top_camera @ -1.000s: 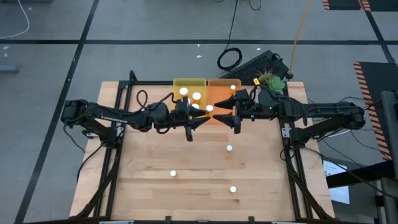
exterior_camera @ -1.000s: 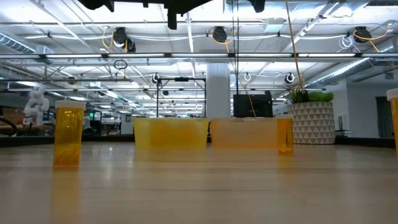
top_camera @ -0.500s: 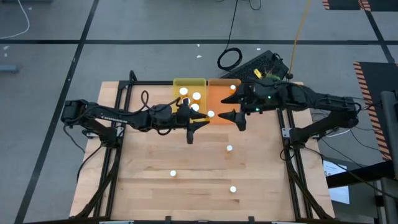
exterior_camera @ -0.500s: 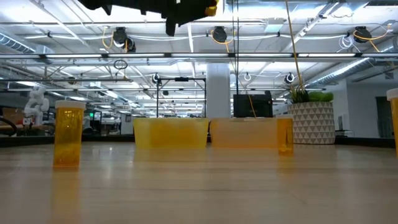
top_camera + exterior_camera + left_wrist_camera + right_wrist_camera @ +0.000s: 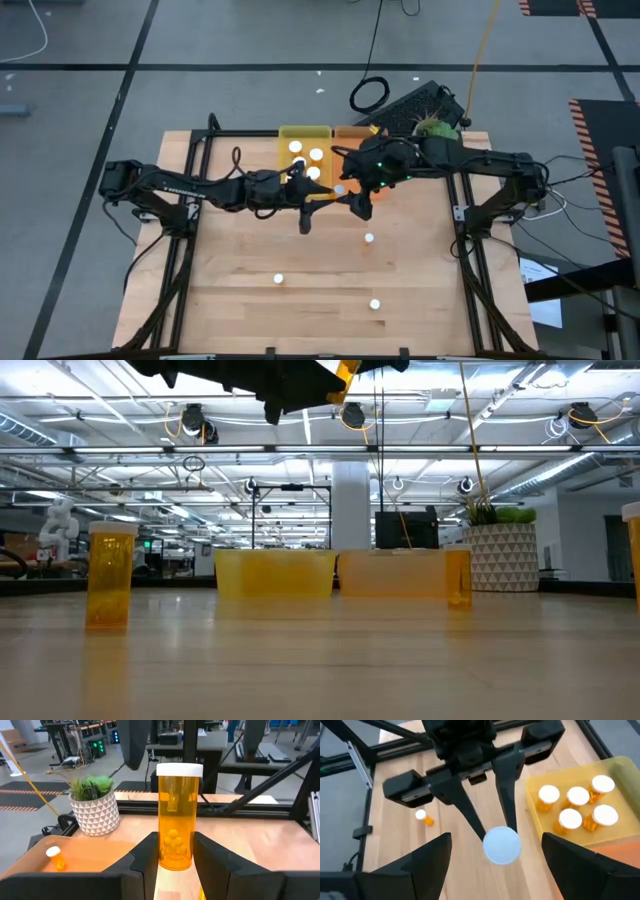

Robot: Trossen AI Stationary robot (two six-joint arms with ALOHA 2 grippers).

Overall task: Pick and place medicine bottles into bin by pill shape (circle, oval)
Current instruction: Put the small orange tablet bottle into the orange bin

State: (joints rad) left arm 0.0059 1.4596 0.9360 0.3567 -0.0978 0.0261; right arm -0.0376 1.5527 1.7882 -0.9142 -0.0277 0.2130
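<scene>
Low view crops both arms; left hand [image 5: 175,852] pinches a bottle [image 5: 176,817], right hand [image 5: 495,865] spread.

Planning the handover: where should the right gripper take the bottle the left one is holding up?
Probably by the white cap, from above: the left gripper clamps the bottle low on its body, leaving cap and upper body free, and the open right gripper hovers over it.

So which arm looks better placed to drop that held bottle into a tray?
Probably the left: its end effector grips the bottle beside the yellow tray. The right end effector hangs open, empty.
</scene>
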